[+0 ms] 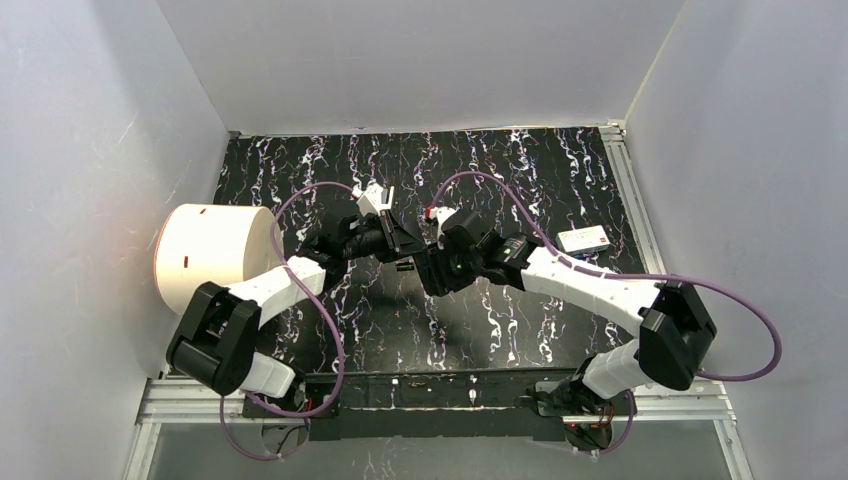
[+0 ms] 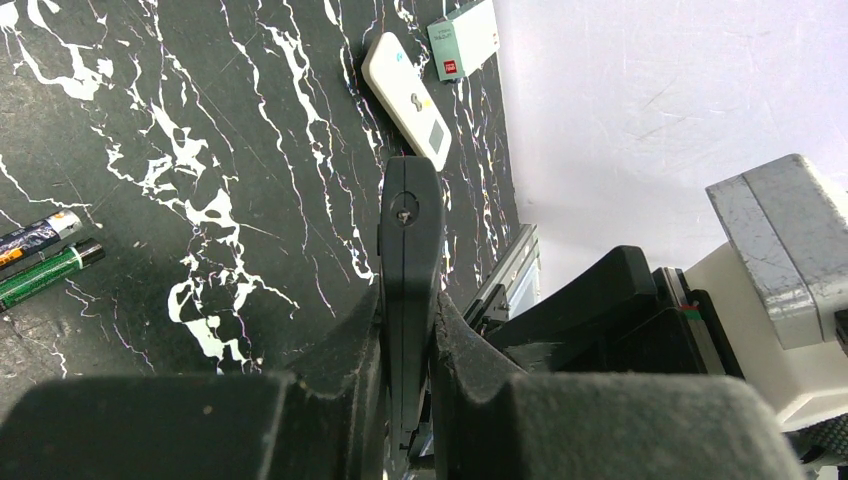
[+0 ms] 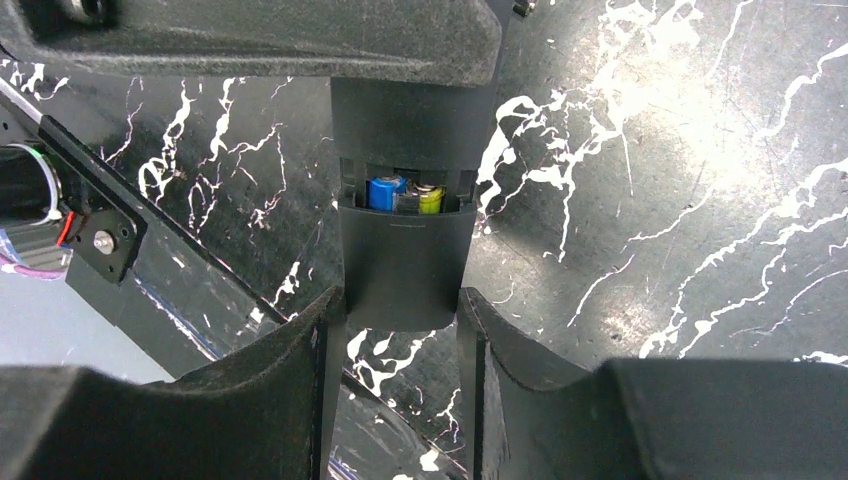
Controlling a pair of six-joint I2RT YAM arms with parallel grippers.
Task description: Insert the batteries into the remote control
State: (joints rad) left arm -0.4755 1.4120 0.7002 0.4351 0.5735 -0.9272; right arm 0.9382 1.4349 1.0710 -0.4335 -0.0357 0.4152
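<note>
Labels: small box (image 2: 465,36) at the far table edge has a red patch and a greenish end; its print is too small to read. White remote (image 2: 407,98) lies flat just beside the box and shows small coloured marks and a grey square, with no legible text. Print on the loose cells is not legible.

Left gripper (image 2: 408,305): jaws fully closed on the black remote (image 2: 410,230), gripping its two broad faces. Remote is held edge-on to the wrist camera, off the marbled table (image 1: 500,330), with a small screw visible in its narrow side.

Right gripper (image 3: 400,300): jaws about half open, one finger against each side of the battery cover (image 3: 405,265), which it grips at the end of the same remote. Cover sits partly over the bay. The uncovered slot above it shows a blue cell (image 3: 382,191) and a yellow-green cell (image 3: 431,200) side by side inside the compartment.

Both grippers meet over mid-table in the top view, left (image 1: 395,235) and right (image 1: 432,268) nearly touching.

Surroundings: two cells lie loose on the table, well apart from the held remote: a green cell (image 2: 48,272) and a dark cell (image 2: 35,238) with an orange band, parallel and touching or nearly so. A large white cylinder (image 1: 210,255) sits at the table's left edge, beside the left arm. The right arm's housing fills the right of the left wrist view.
</note>
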